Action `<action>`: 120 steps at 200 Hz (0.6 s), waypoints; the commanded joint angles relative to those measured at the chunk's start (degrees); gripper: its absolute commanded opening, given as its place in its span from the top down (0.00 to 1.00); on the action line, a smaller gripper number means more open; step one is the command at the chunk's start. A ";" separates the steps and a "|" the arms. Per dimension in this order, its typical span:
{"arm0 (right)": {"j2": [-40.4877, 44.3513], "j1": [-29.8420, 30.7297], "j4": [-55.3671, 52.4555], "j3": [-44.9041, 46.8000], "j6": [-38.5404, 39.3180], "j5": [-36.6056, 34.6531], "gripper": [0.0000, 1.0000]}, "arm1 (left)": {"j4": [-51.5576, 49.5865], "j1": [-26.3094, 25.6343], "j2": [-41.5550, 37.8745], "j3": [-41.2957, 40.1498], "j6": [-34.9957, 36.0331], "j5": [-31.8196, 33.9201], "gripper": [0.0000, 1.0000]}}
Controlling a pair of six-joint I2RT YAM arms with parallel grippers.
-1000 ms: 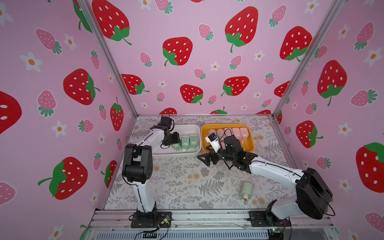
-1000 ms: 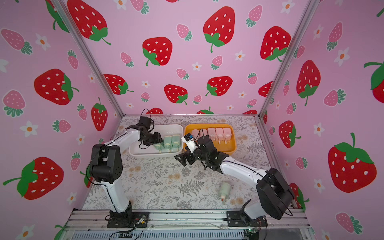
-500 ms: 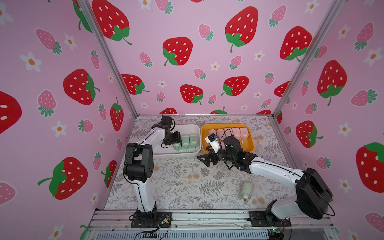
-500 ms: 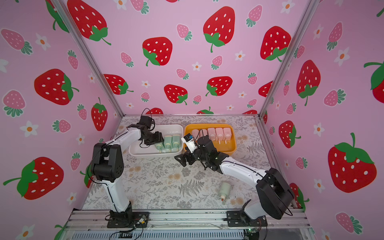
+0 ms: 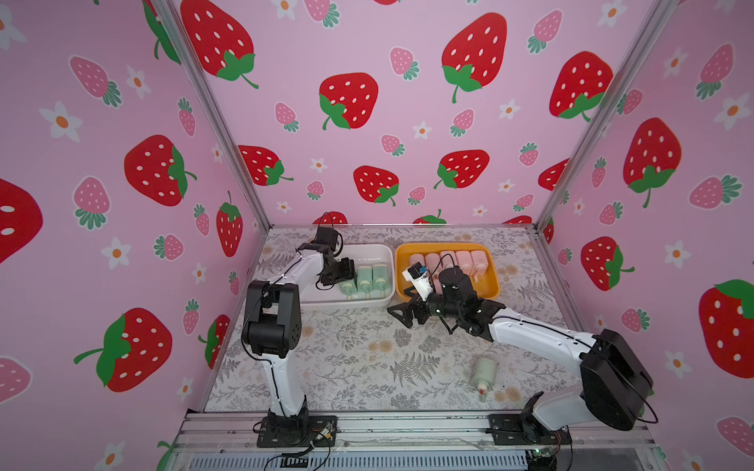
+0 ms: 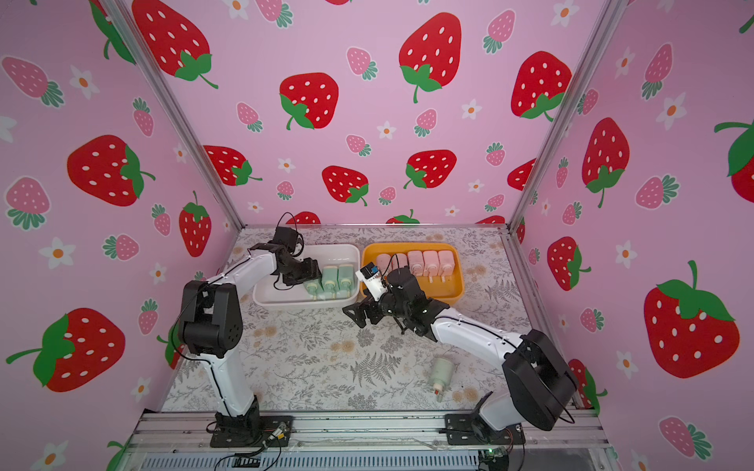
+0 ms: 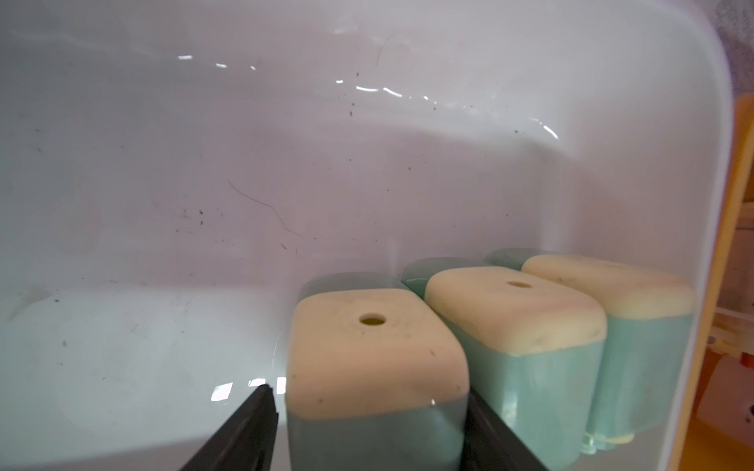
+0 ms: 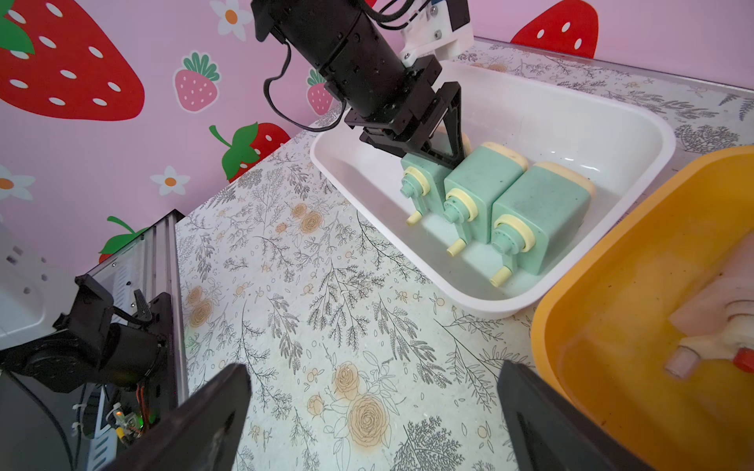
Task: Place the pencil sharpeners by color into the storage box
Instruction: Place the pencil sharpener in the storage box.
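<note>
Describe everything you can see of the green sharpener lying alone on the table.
The lone green sharpener is a small, boxy, rounded pale mint plastic piece with a cream neck and a small knob. It lies on its side on the floral table cover, knob end toward the front rail, near the right arm's base. Only the table touches it; it is outside the white bin and the orange bin.

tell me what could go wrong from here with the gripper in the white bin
1. The left gripper straddles a green sharpener in the white bin, with one finger down between it and the neighbouring sharpener. Pulling out could drag or tip either.
2. The loose green sharpener lies on the table on the robot's right. If the right gripper brings it to the white bin while the left gripper is there, the two may collide.
</note>
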State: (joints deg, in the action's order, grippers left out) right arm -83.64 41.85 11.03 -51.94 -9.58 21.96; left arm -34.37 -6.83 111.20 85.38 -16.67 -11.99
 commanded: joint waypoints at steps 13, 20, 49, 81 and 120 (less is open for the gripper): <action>1.22 0.32 -0.22 0.61 0.93 -0.29 0.00 | 2.56 0.51 -5.66 -1.14 -2.61 -0.20 0.21; 1.20 0.28 -0.22 0.57 0.96 -0.33 0.00 | 2.88 0.63 -6.05 -1.36 -2.79 -0.31 0.20; 1.20 0.38 -0.31 0.41 1.23 -0.46 0.00 | 4.04 0.84 -5.99 -2.53 -4.42 -0.06 0.08; 1.29 0.38 -0.30 0.35 1.31 -0.59 0.00 | 7.78 0.89 -5.65 -5.18 -7.67 -2.09 0.00; 1.47 0.42 -0.73 0.44 1.58 -1.22 0.00 | 13.22 0.89 -5.12 -7.11 -11.16 -8.09 0.00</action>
State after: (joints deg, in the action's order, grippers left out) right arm -83.64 41.87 11.00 -51.90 -8.75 21.50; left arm -25.89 -6.11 105.38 79.11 -24.64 -15.77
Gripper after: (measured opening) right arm 0.996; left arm 0.995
